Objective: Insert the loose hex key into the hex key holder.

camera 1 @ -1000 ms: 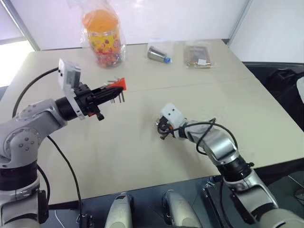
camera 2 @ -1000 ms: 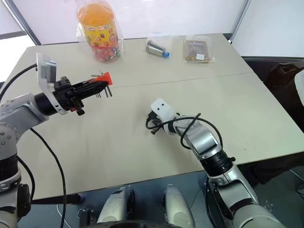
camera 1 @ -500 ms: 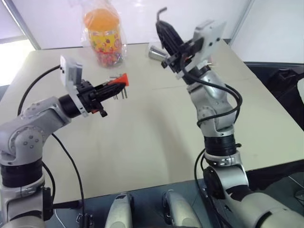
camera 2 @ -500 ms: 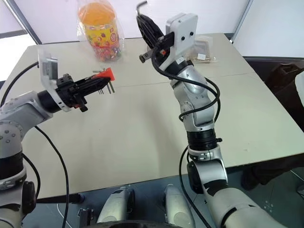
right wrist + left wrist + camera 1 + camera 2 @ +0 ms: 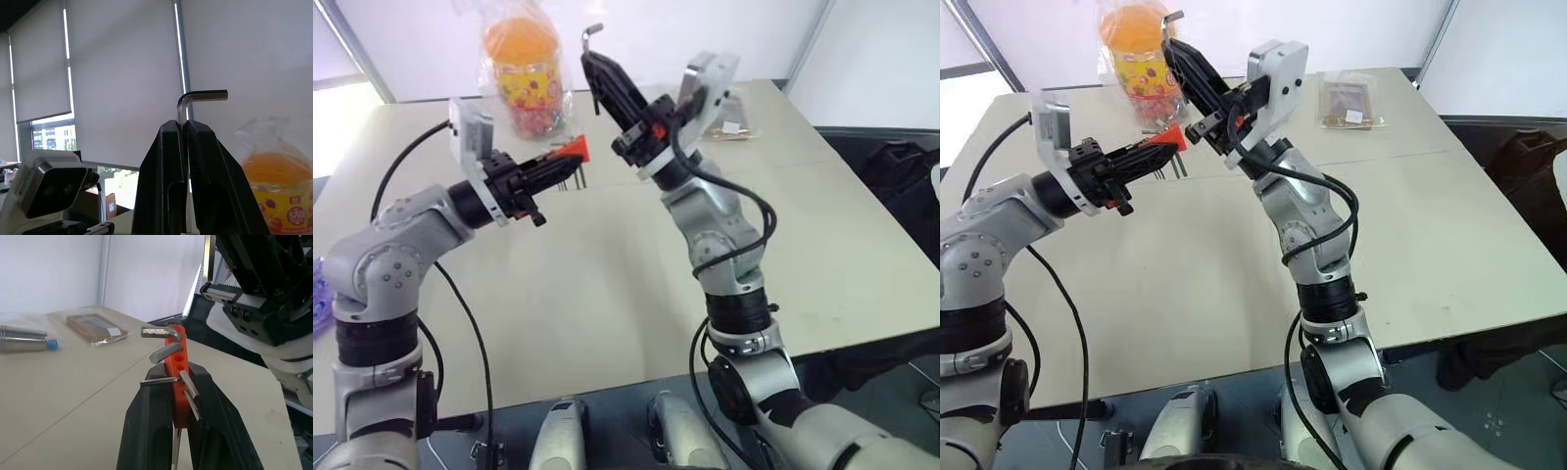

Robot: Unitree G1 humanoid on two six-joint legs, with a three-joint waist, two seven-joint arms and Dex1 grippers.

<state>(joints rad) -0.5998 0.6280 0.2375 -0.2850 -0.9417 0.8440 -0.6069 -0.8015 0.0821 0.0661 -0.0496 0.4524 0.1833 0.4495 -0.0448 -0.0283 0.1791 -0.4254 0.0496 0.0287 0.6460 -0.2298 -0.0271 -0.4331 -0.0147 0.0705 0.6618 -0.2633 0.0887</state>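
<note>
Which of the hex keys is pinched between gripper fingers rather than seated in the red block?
The loose hex key in the right gripper; the others sit in the hex key holder.

Colour rundown of the bench right now

The hex key holder (image 5: 177,382) is showing up bright red-orange, with dull grey metal keys (image 5: 161,332) sticking out of it, and the loose hex key (image 5: 194,99) is looking silver-grey. Both the left gripper (image 5: 182,431) and right gripper (image 5: 185,147) are wearing plain black fingers, with white camera boxes (image 5: 1278,70) behind them. The table (image 5: 607,284) is sitting there pale beige. The jar (image 5: 526,73) in clear plastic wrap is glowing orange on top with a yellow label speckled in red and multicoloured print. The little metal cylinder (image 5: 22,338) is looking silver with a blue end, and the clear packet (image 5: 95,328) is showing brown with a white label.
</note>
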